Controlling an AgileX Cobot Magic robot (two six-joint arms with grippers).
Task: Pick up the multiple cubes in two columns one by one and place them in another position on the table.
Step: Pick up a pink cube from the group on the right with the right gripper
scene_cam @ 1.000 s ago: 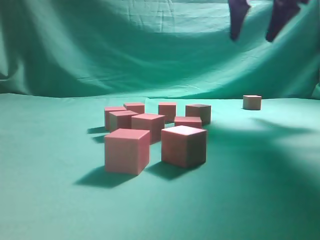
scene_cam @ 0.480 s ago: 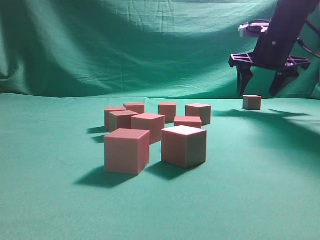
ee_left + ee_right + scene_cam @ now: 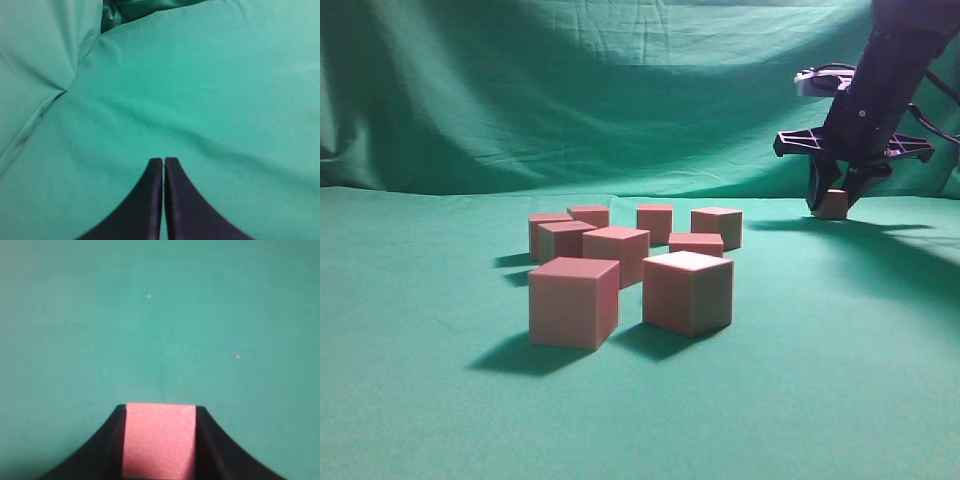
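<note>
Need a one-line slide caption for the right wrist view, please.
Right gripper closed around one pink cube above the green table.

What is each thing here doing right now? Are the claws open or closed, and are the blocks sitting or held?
right gripper: shut on the far cube, at the table
left gripper: shut, holding nothing, above bare cloth
clustered cubes: nine, resting on the table, untouched

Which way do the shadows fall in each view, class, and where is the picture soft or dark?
Exterior view: the near cubes cast shadows leftward on the table; a broad dark shadow lies at right under the right gripper. Right wrist view: the held cube is evenly lit, slightly soft. Left wrist view: the left gripper is near-black, detail lost.
</note>
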